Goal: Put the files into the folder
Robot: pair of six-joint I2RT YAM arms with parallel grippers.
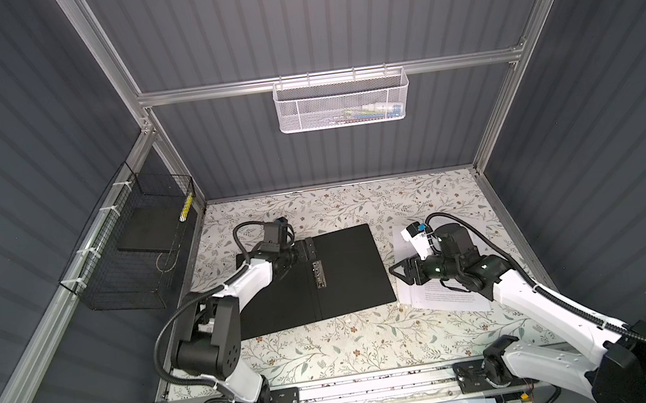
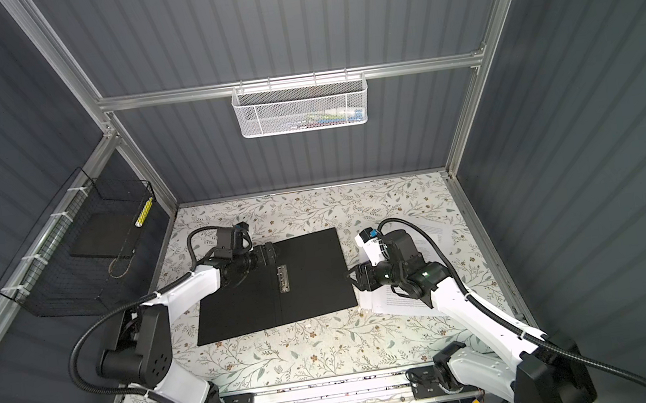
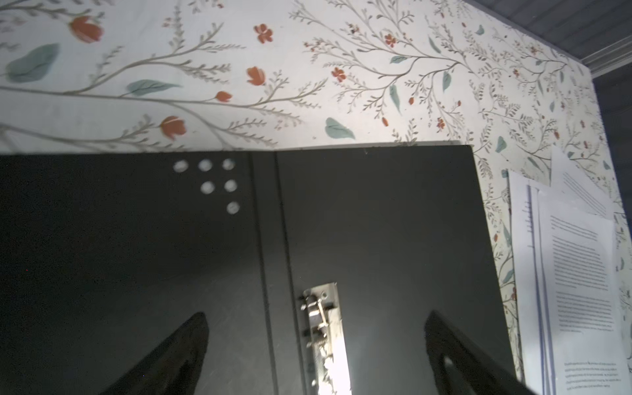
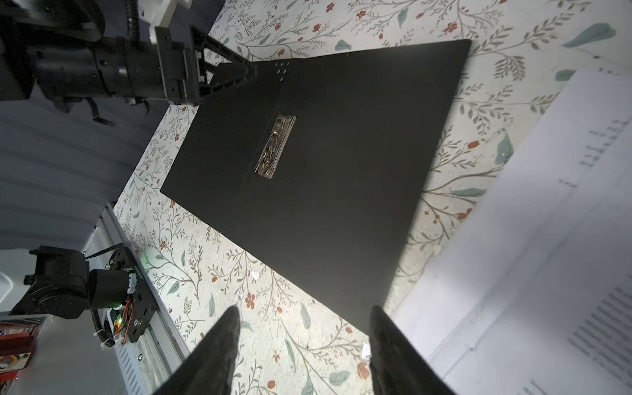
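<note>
Folder [image 1: 343,275] open flat; files [image 1: 450,300] beside it, not yet inside. Left fingers [image 3: 191,342] wide apart, right fingers [image 4: 222,342] part-open, both empty. Next, probably: grasp files' edge.

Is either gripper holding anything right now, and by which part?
Nothing is held. The left gripper stands open over the folder; the right gripper is open and empty, near the files' edge.

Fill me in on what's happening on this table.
Two robot arms are filing papers. The folder lies open on the table, black inside up, metal clip showing. The left gripper is open over its far end by the spine. The right gripper, open and empty, is between the folder's right edge and the files, which lie beside it.
</note>
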